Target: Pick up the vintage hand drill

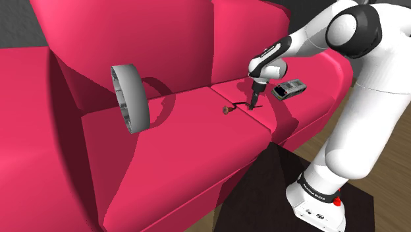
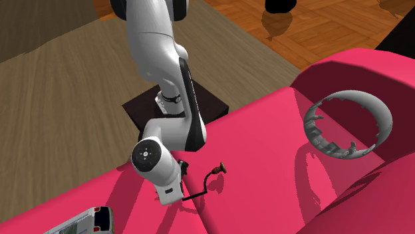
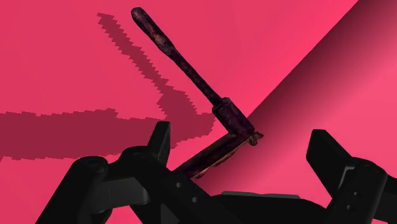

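Straddling the hand drill [image 3: 191, 69], the tool [image 3: 240, 133] stands spread.

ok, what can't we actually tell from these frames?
Hand drill: lower end, wrist view, hidden behind the gripper.
Finger-to-drill contact: too small in shoulder view; the arm blocks it in second exterior view.
Grey toy car: cut off by second exterior view's bottom edge; too small for fine detail in shoulder view.

Bright, even light; hard jagged-edged shadows fall across sofa [image 1: 197, 151].
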Controlling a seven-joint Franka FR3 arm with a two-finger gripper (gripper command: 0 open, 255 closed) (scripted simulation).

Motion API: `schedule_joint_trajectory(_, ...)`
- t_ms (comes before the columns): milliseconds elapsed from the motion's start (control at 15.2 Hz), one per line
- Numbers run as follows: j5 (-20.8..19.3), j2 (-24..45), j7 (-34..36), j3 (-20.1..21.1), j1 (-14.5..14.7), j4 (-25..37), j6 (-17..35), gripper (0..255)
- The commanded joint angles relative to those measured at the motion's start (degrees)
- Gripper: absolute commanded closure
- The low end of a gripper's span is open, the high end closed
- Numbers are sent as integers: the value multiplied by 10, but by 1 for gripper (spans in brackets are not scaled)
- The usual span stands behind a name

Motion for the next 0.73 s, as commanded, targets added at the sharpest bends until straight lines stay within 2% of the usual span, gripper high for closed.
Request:
schedule_joint_trajectory(0, 6, 6, -5, 2, -1, -5, 10, 0)
schedule_joint_trajectory(66, 6, 6, -5, 2, -1, -5, 10, 0)
schedule_joint_trajectory(132, 6, 6, -5, 2, -1, -4, 9, 255)
schedule_joint_trajectory(660, 9, 10, -7, 2, -2, 0, 8, 255)
